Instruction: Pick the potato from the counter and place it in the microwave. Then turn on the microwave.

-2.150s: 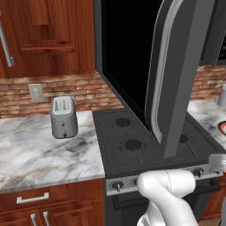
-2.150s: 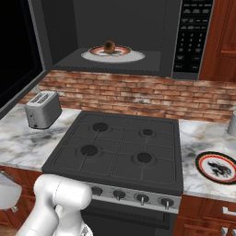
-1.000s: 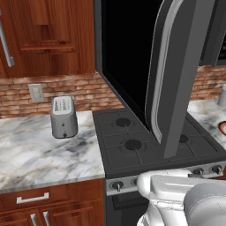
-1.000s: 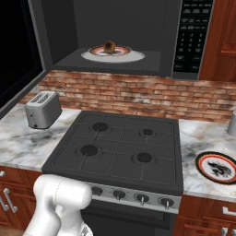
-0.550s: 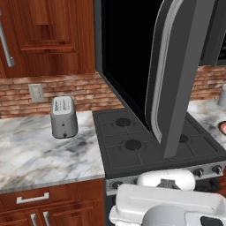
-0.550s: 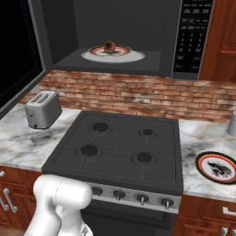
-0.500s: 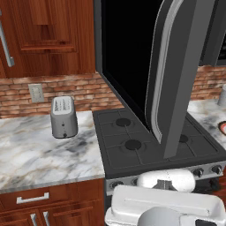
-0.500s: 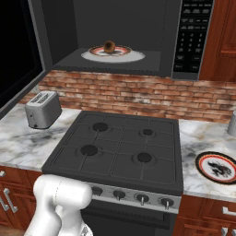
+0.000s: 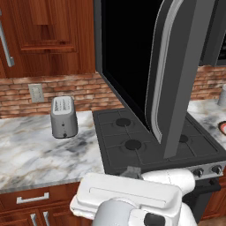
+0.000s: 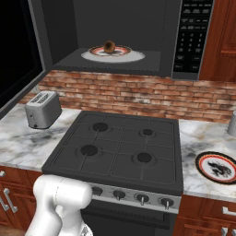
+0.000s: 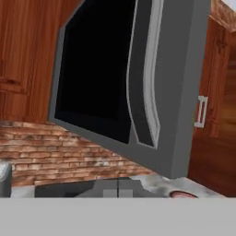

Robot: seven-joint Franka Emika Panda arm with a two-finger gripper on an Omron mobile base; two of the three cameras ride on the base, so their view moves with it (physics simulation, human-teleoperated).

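Arm swung lower; potato inside microwave; no legible writing.

I read no words or numbers anywhere; the microwave keypad at upper right is too small to read.

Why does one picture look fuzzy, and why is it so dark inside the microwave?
Hand view: soft and blurry, the microwave door has smeared edges. Right base view: sharp, the microwave cavity is dim, yet the potato on its plate shows clearly. Left base view: crisp, the black glass shows no glare.
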